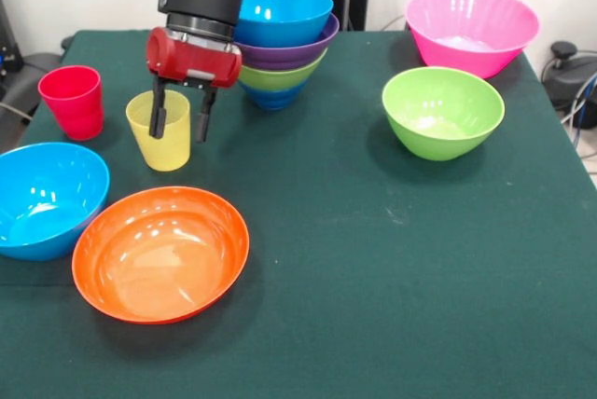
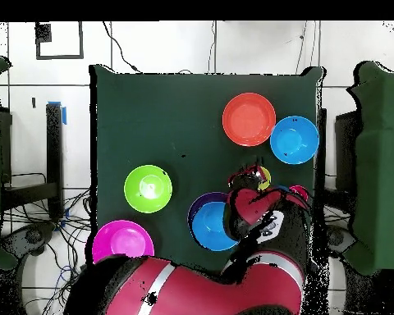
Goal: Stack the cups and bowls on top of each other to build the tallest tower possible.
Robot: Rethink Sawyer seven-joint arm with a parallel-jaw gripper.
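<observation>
My gripper [image 1: 181, 119] is open and hangs low at the translucent yellow cup [image 1: 171, 149], which stands upright. One finger [image 1: 158, 119] shows over the cup's mouth, the other [image 1: 204, 116] at its right rim. In the overhead view the gripper [image 2: 248, 182] mostly hides the yellow cup [image 2: 264, 174]. The tower [image 1: 280, 12] stands just behind: light blue on top, then purple [image 1: 297, 54], lime green [image 1: 280, 76] and small dark blue [image 1: 272, 98]. The red cup [image 1: 73, 101] stands upright to the left.
A light blue bowl [image 1: 47, 199] and an orange bowl [image 1: 160, 252] sit at the front left. A lime green bowl [image 1: 442, 112] and the big pink bowl [image 1: 471, 31] sit at the right. The green table [image 1: 392, 278] stretches to the front right.
</observation>
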